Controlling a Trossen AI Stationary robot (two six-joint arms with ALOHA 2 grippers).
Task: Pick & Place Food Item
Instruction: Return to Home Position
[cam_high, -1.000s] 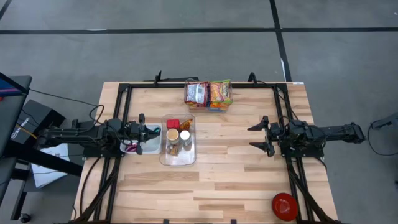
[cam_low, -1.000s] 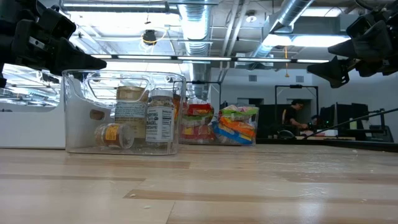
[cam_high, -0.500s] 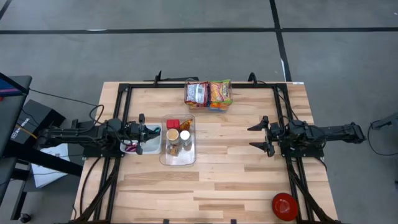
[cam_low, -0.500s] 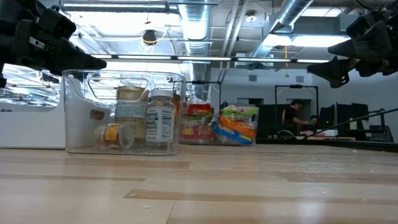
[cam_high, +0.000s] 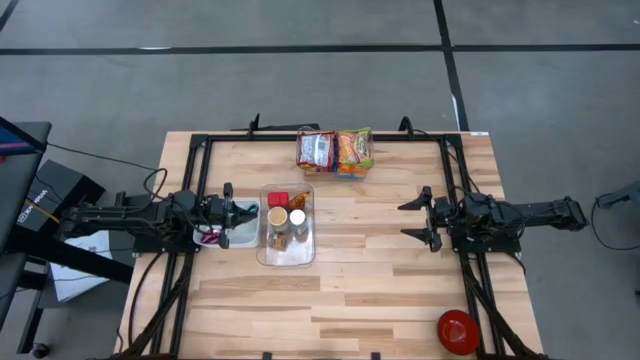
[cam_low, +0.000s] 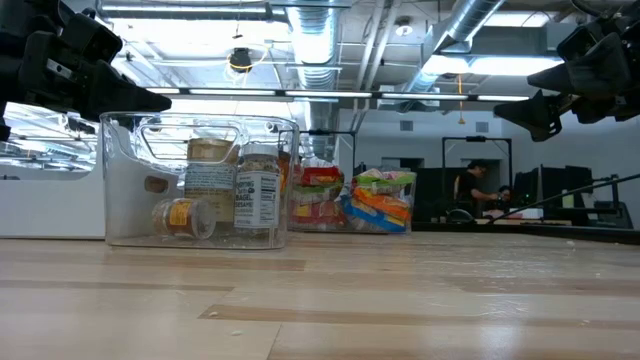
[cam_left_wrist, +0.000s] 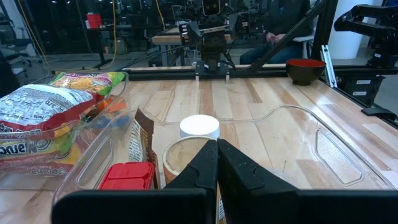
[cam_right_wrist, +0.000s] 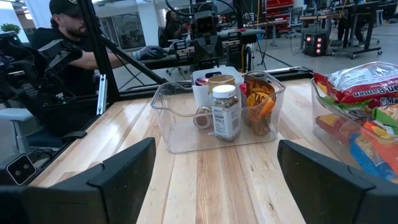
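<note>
Pointing both grippers inward across the table, well apart, with the bins lying between them. Holding the left gripper (cam_high: 230, 212) at the left side, over the white bin (cam_high: 248, 208), fingers pressed together and gripping nothing. Holding the right gripper (cam_high: 417, 220) toward the right side, fingers spread wide, likewise carrying nothing.

Finding the clear bin (cam_high: 285, 256) just right of the left gripper and well left of the right one, long axis running near to far, and holding jars (cam_low: 258, 195) plus a red-lidded tub (cam_high: 277, 199). Finding the far bin (cam_right_wrist: 317, 111) at the far edge, holding the noodle packs (cam_high: 335, 150). Noting a red bowl (cam_high: 458, 330) at the near right corner.

Judging the food as binned already and no retreat as remaining, with the left gripper already drawn back and at rest.
</note>
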